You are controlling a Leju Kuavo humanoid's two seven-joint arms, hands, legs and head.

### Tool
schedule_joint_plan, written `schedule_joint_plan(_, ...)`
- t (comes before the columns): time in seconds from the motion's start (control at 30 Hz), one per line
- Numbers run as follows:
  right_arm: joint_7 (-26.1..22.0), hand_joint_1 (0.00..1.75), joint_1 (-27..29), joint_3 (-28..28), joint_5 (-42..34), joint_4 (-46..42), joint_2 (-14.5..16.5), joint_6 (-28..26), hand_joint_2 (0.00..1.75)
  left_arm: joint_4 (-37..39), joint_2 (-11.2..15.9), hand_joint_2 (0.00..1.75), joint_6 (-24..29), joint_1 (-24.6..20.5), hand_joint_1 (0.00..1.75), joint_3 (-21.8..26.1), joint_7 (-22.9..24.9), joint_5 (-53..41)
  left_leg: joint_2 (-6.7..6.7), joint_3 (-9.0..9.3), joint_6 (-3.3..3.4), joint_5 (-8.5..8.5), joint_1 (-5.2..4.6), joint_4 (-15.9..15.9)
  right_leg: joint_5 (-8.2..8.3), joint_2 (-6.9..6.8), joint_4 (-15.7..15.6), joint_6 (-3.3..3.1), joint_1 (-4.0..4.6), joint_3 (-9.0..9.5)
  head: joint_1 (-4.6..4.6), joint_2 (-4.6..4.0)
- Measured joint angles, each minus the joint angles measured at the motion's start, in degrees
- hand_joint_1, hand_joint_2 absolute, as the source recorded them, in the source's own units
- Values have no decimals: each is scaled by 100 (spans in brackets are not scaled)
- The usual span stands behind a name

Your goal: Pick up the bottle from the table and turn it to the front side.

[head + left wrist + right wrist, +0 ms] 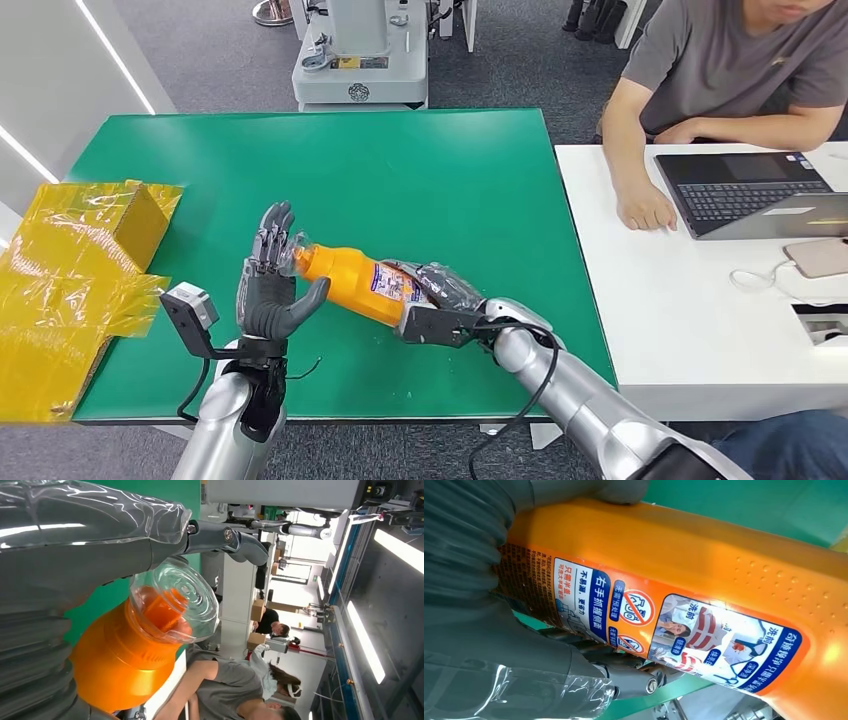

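Bottle, orange with a clear cap, is lying tilted above the green bench, gripped round its base by the right robot hand. Left robot hand is standing released, fingers spread, just beside the cap.

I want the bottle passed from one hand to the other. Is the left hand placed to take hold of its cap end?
Probably yes. The left hand is open right at the clear cap of the orange bottle, which the right hand holds by its base; nothing lies between.
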Motion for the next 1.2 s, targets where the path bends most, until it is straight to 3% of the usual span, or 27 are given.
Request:
schedule_joint_plan(0.57, -253, 175, 7, -72, -51, 26, 221, -988, 175, 43, -2, 175, 65, 1, 0, 2, 69, 19, 1, 0, 0, 0, 0, 0, 0, 1, 0, 0, 0, -1, 1, 0)
schedule_joint_plan(1.2, -235, 175, 159, -93, 30, 194, 406, -327, 175, 60, 5, 175, 51, -112, 0, 3, 115, 54, 1, 0, 0, 0, 0, 0, 0, 1, 0, 0, 0, -1, 1, 0)
